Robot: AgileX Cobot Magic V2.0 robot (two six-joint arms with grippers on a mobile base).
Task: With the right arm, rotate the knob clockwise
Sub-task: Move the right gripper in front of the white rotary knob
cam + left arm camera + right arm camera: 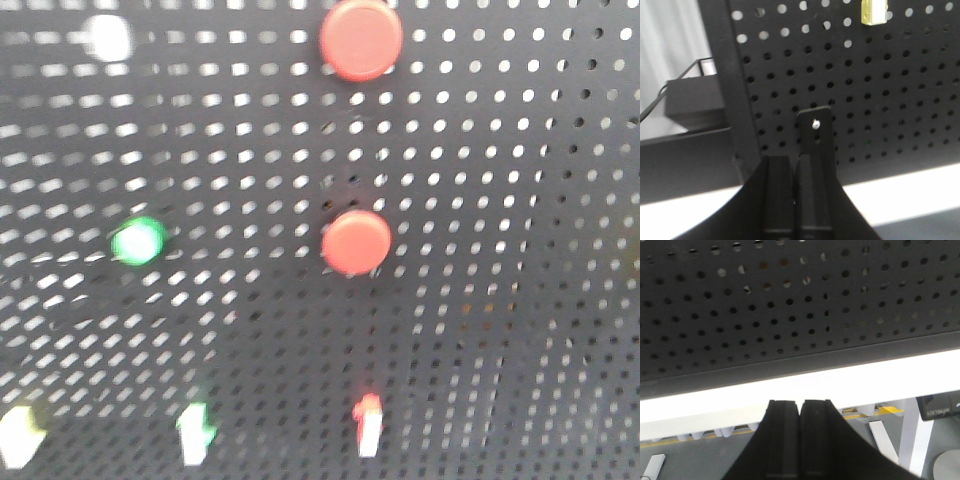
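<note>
Right gripper [800, 405], jaws shut & empty, sits low under pegboard [790, 305] edge, apparently pre-approach; left gripper [794, 165], also closed, idles.

The right gripper [800, 405] has its jaws pressed together below the black pegboard [790, 315].

upper knob [361, 39] above lower knob [356, 242], on pegboard [500, 200]
</note>
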